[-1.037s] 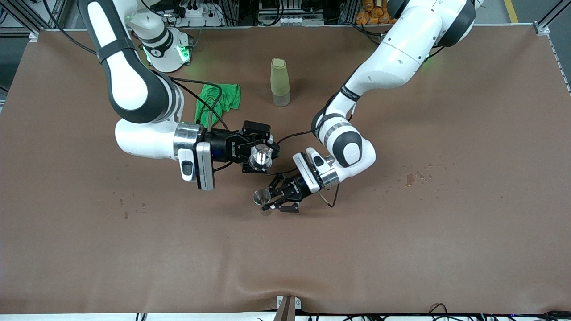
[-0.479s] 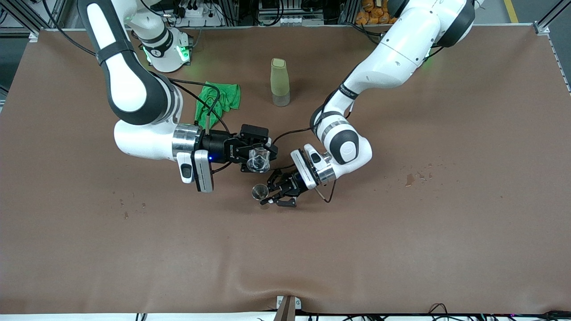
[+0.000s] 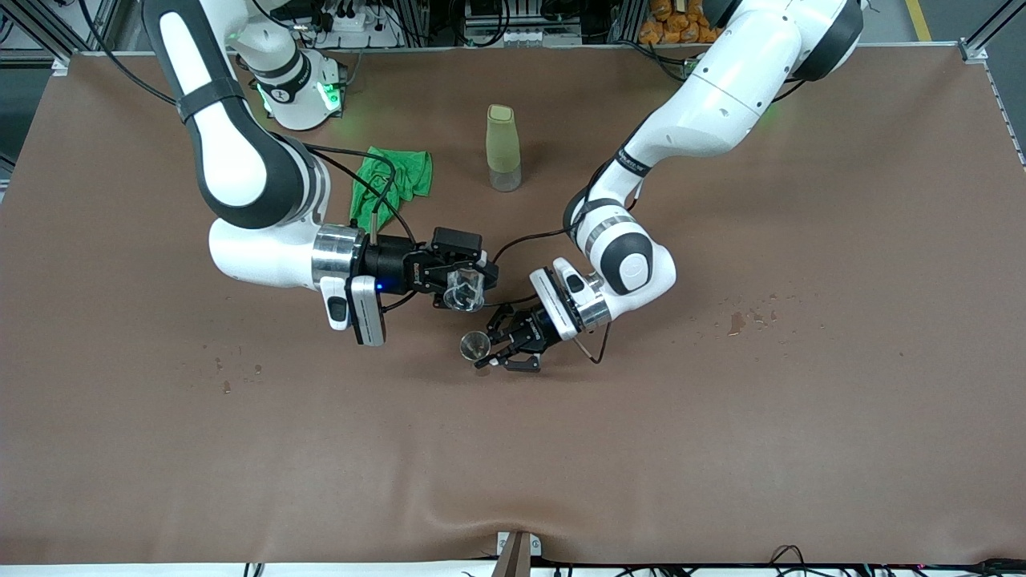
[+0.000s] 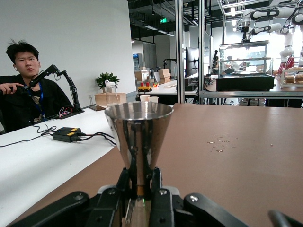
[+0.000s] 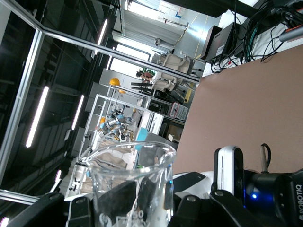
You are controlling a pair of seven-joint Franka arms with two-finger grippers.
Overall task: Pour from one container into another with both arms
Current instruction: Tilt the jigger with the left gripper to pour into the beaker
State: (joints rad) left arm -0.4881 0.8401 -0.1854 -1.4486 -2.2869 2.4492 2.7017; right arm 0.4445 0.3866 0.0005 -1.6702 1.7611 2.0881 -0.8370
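My right gripper [image 3: 463,282] is shut on the small clear beaker [image 3: 466,295] above the middle of the table and holds it tilted, its mouth leaning toward the metal cup. The right wrist view shows the beaker [image 5: 130,177] between the right gripper's [image 5: 142,201] black fingers. Just below the beaker's mouth, my left gripper [image 3: 486,358] is shut on the narrow base of the silvery metal cup [image 3: 474,345]. In the left wrist view the cup [image 4: 138,130] stands upright in the left gripper [image 4: 140,183]. No liquid is visible in either vessel.
A tall yellowish-green bottle [image 3: 502,148] stands farther from the front camera than the grippers. A crumpled green cloth [image 3: 393,178] lies beside it toward the right arm's end. Small stains [image 3: 737,322] mark the brown table cover [image 3: 721,441] toward the left arm's end.
The right gripper has rolled and tipped the beaker toward the metal cup. The left gripper has shifted the cup slightly, closer under the beaker's mouth.
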